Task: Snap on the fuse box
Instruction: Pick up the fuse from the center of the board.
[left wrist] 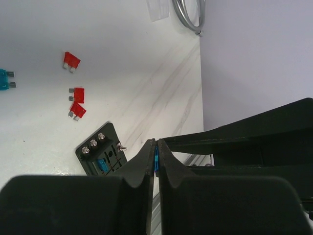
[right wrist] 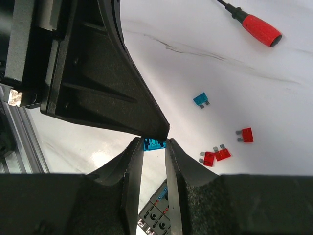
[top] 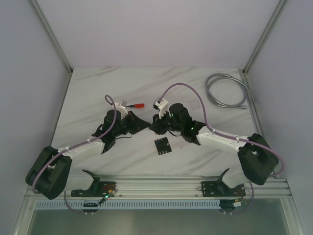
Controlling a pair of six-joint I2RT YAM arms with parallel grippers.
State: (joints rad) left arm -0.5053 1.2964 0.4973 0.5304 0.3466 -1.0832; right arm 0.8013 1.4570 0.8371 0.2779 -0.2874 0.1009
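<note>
The fuse box (top: pixel 162 146) is a small flat black square lying on the marble table just in front of the two grippers. In the left wrist view the fuse box (left wrist: pixel 100 152) shows three screws and one blue fuse seated in a slot. It also lies below the fingers in the right wrist view (right wrist: pixel 156 215). My right gripper (right wrist: pixel 154 143) is shut on a small blue fuse (right wrist: pixel 155 144) at its fingertips. My left gripper (left wrist: pixel 156 147) meets it tip to tip above the table, its jaws closed on the same blue fuse (left wrist: pixel 156 160), seen edge-on.
Loose red fuses (left wrist: pixel 78 94) and a blue fuse (right wrist: pixel 201 100) lie on the table behind the box. A red-handled screwdriver (top: pixel 135 105) lies farther back. A grey cable coil (top: pixel 227 90) sits at the back right, with a clear lid (left wrist: pixel 157 9) near it. An aluminium rail (top: pixel 161 188) runs along the near edge.
</note>
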